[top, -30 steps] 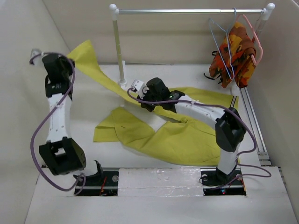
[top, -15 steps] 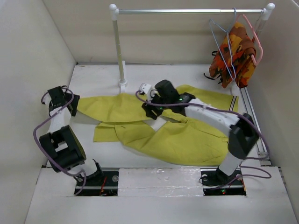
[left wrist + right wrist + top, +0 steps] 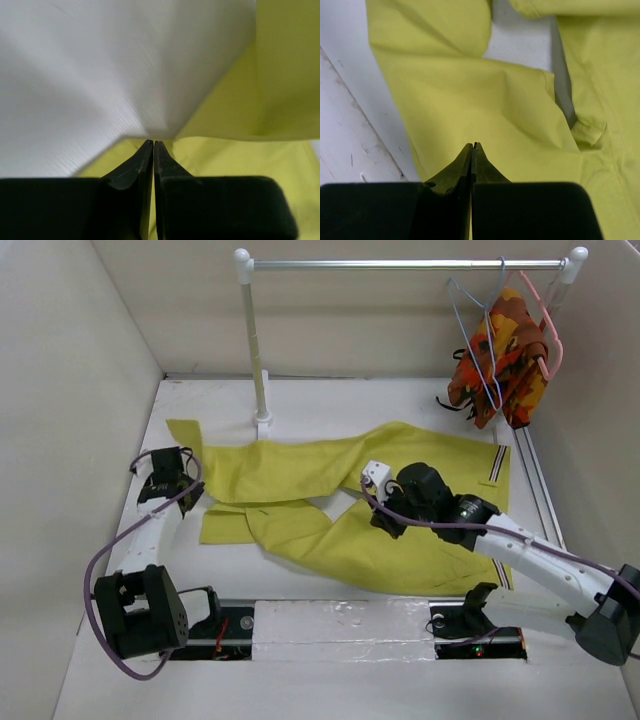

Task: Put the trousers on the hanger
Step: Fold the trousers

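Top external shows the trousers [image 3: 300, 465] spread on the table [image 3: 330, 405], left end effector [image 3: 153, 145] and right end effector [image 3: 473, 146] pinched closed, empty.

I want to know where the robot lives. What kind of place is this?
Probably a robot practice booth: white walls box in a table, two robot arms sit at its near edge, and a clothes rail holds a blue hanger behind yellow trousers.
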Motion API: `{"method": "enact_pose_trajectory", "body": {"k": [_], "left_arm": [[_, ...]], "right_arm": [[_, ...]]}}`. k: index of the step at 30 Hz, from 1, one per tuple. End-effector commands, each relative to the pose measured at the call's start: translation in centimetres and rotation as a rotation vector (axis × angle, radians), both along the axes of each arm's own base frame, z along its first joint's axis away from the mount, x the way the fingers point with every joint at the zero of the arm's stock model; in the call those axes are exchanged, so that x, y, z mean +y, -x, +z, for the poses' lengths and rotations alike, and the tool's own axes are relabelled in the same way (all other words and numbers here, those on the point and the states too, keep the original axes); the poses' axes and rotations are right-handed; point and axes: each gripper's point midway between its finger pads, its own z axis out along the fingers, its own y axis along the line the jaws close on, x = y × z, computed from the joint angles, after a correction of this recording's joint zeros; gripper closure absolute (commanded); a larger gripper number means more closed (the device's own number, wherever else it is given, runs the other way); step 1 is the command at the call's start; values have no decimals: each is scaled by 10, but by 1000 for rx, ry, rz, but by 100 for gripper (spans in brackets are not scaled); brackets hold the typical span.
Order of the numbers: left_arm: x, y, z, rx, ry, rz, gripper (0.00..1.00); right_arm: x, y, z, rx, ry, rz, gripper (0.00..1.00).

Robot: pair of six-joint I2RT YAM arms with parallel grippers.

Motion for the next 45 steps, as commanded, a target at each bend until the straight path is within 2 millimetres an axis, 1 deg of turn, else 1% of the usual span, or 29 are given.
{"method": "enact_pose_trajectory", "body": {"k": [1, 2, 4, 7, 8, 9, 11, 12, 13, 14, 16, 17, 18, 19, 20, 21, 23, 24, 26, 29, 30, 34, 37, 40, 41, 42, 43, 44, 45], "left_arm": [[43, -4, 35, -114, -34, 148, 100], [49, -7, 31, -88, -21, 173, 100], [50, -21, 47, -112, 2, 191, 100], [58, -24, 76, -159, -11, 249, 96], [62, -20, 98, -224, -42, 267, 90], [64, -22, 114, -285, -64, 260, 71], [58, -21, 142, -379, -86, 226, 53], [54, -25, 152, -399, -94, 196, 48], [44, -30, 153, -398, -109, 130, 48], [16, -40, 149, -403, -60, 10, 49], [-22, -49, 135, -406, -1, -131, 50], [-61, -52, 123, -378, 21, -243, 51], [-98, -50, 103, -318, 19, -344, 51], [-94, -51, 102, -316, 1, -326, 51], [-110, -51, 85, -260, -21, -379, 51], [-146, -45, 81, -233, -36, -480, 51], [-169, -42, 66, -176, -106, -547, 51], [-193, -37, 69, -178, -112, -609, 51], [-211, -34, 71, -190, -94, -673, 50], [-228, -27, 72, -231, -40, -753, 49], [-227, -24, 65, -220, -39, -758, 49], [-221, -9, 53, -203, -48, -789, 48], [-212, -5, 50, -209, -90, -787, 48], [-199, -7, 54, -203, -123, -756, 48], [-197, -9, 55, -198, -121, -750, 48], [-189, -13, 57, -192, -119, -728, 48], [-181, -17, 59, -192, -112, -704, 48], [-183, -16, 59, -190, -106, -711, 48], [-171, -21, 59, -183, -110, -678, 48]], "right_arm": [[-5, 2, 8, -12, -49, -54, 100], [-6, 3, 8, -10, -47, -52, 100], [-8, 3, 10, -13, -39, -52, 100], [-27, -7, 10, -42, 46, -136, 86], [-47, -19, 8, -46, 90, -228, 80], [-54, -24, 8, -47, 93, -258, 71], [-64, -37, 10, -43, 72, -315, 64], [-81, -50, 8, -43, 70, -390, 57], [-84, -54, 7, -27, 43, -408, 52], [-88, -60, 4, -13, 12, -442, 50], [-120, -77, -1, 3, -18, -577, 42], [-129, -80, -6, 20, -60, -634, 39], [-151, -85, -11, 36, -104, -716, 33], [-166, -90, -11, 34, -106, -771, 33], [-176, -91, -9, 34, -142, -811, 32], [-189, -88, -18, 53, -143, -861, 29], [-229, -89, -19, 31, -146, -995, 25], [-243, -87, -23, 29, -133, -1038, 23], [-284, -81, -30, 32, -91, -1152, 20], [-326, -75, -55, 81, -64, -1233, 14], [-332, -73, -72, 141, -63, -1242, 14], [-348, -77, -98, 217, -108, -1224, 13], [-344, -91, -104, 233, -154, -1172, 13], [-337, -99, -117, 275, -214, -1151, 25], [-336, -103, -121, 281, -240, -1144, 44], [-336, -103, -123, 283, -261, -1153, 52], [-337, -110, -120, 261, -302, -1154, 84], [-338, -111, -119, 258, -309, -1164, 94], [-347, -113, -113, 239, -311, -1194, 100]]}}
